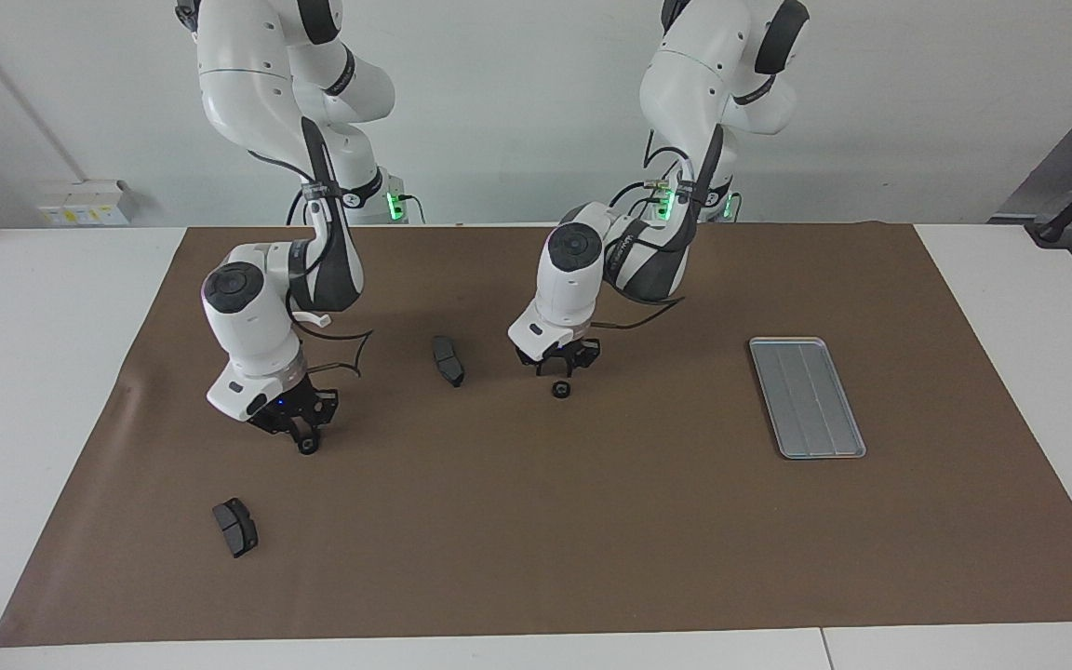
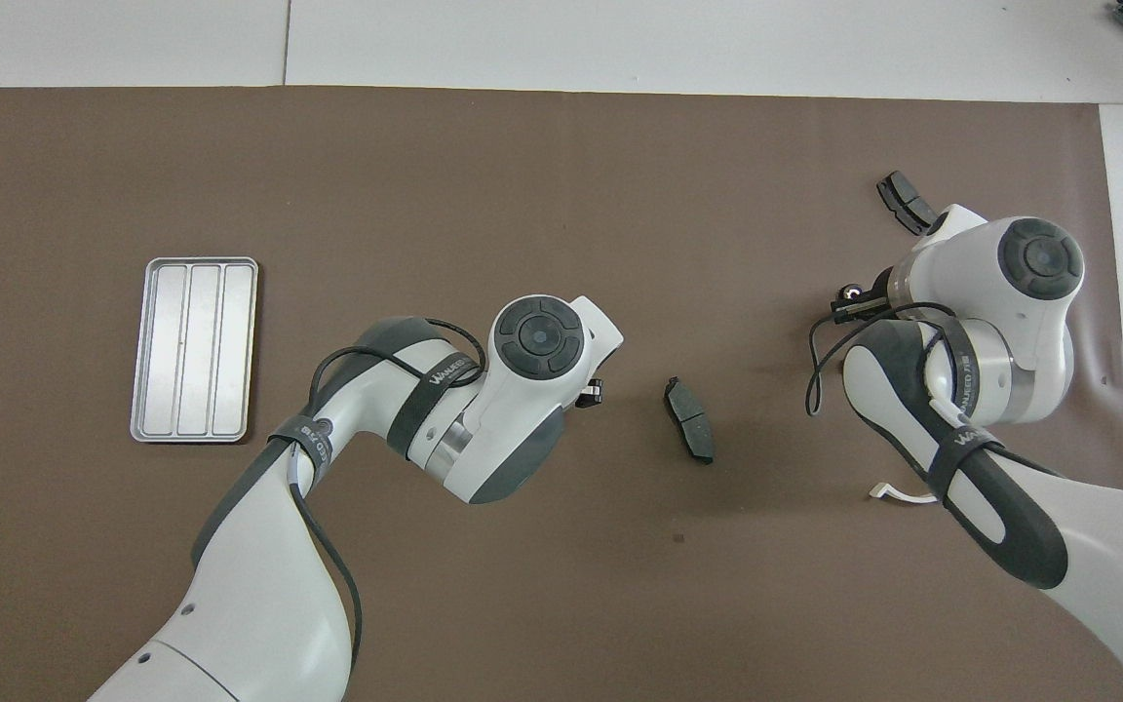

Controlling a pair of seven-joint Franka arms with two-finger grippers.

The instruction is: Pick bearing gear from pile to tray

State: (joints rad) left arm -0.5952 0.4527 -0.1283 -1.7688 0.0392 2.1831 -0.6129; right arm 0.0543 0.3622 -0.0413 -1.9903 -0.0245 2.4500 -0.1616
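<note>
High camera across the table facing both robots, second camera above them looking steeply down, both distant, sharing the brown mat [image 1: 592, 521] and tray [image 2: 193, 349].

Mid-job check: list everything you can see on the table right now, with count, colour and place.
gears: two, black, small and round; one on the mat under the left end effector, one at the tip of the right end effector
brake-pad-shaped pieces: two, dark grey; one mid-table between the arms, one farther from the robots, toward the right arm's end
tray: one, silver-grey, grooved, toward the left arm's end
mat: one, brown, covering the table
table: one, white
left end effector: black, low over its gear
right end effector: black, down at its gear
</note>
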